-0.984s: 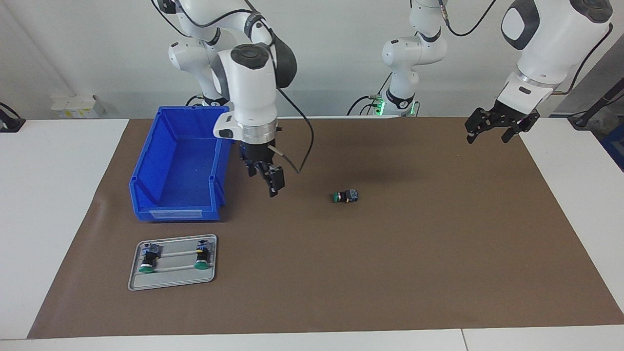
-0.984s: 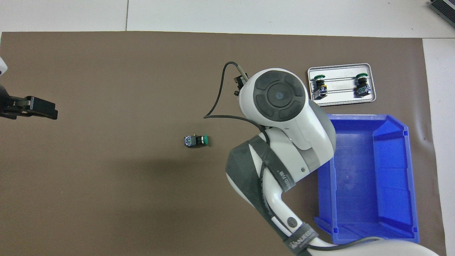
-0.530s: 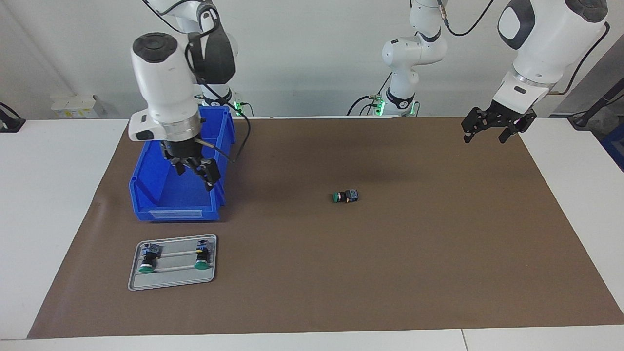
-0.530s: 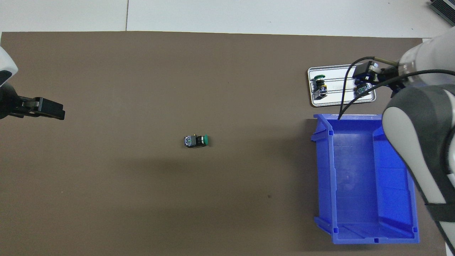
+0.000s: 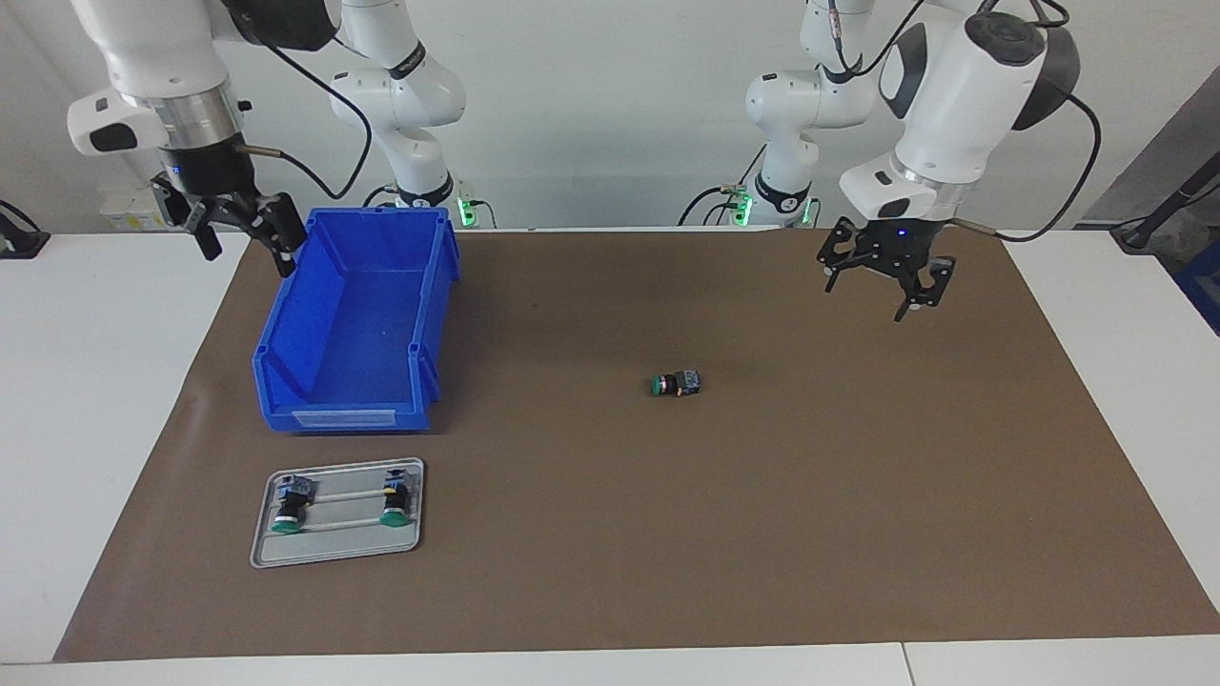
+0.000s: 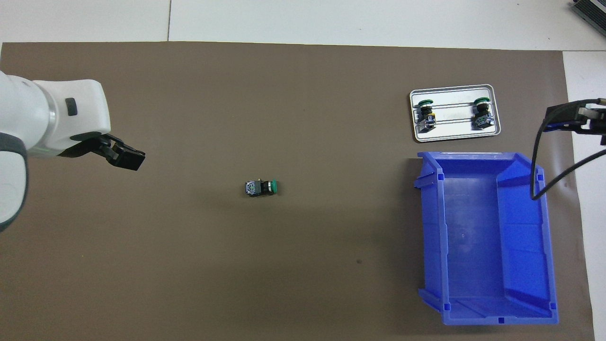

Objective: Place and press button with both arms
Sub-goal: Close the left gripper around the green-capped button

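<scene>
Lying on its side on the matte brown mat (image 5: 858, 495), we see the button (image 5: 676, 383): a round green cap, a black cylindrical body and a bluish rear block, with the cap turned toward the right arm's end of the table. We take this button as our landmark.

Toward the right arm's end from the button stands a blue plastic bin (image 5: 353, 319), rectangular and open-topped with smooth walls. Farther from the robots than the bin lies a flat grey metal tray (image 5: 335, 548) with rounded corners; two more buttons (image 5: 289, 502) (image 5: 395, 500) of the same kind rest in it, apart from each other.

We find the left gripper (image 5: 884, 276) raised over the mat, toward the left arm's end from the button and well apart from it. Its fingers are spread and hold nothing. We find the right gripper (image 5: 243, 229) raised at the mat's edge beside the bin, well apart from the button, its fingers likewise spread and empty.

Compared with one second ago, the right gripper has left its place over the mat between bin and button and gone past the bin to the mat's edge. The left gripper has come in from the mat's end toward the button. The button, bin and tray have not moved.
</scene>
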`<state>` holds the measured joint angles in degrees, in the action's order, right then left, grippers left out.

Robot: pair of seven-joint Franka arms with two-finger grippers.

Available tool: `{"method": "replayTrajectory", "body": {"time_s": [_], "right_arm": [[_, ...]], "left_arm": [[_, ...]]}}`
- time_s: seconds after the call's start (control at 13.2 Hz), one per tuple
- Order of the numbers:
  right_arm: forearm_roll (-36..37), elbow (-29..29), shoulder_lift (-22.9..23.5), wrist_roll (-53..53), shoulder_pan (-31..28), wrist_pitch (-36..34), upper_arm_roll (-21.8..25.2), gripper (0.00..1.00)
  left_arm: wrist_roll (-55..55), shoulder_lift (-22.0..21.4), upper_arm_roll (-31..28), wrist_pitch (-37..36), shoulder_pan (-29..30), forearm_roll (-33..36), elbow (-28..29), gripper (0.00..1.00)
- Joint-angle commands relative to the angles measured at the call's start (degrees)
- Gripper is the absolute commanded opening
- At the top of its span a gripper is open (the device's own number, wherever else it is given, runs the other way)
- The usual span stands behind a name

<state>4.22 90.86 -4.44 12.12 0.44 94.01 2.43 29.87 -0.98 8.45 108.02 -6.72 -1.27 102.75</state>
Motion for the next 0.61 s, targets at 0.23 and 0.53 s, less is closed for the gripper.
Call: {"method": "replayTrajectory", "body": {"time_s": [0.23,0.53], "right_arm": [[-1.1,1.7,0.5,-10.1,-2.0,-3.7,-0.4,1.0],[-2.0,0.8,1.7,-9.8,-2.1,-3.2,-0.9,1.0]], "left_arm": [[14.6,-0.6,-0.8,15.2,-9.4,-0.7,14.4,0.98],[17.3,1.3,-0.7,23.5,-14.1,-0.7,18.4,0.87]]}}
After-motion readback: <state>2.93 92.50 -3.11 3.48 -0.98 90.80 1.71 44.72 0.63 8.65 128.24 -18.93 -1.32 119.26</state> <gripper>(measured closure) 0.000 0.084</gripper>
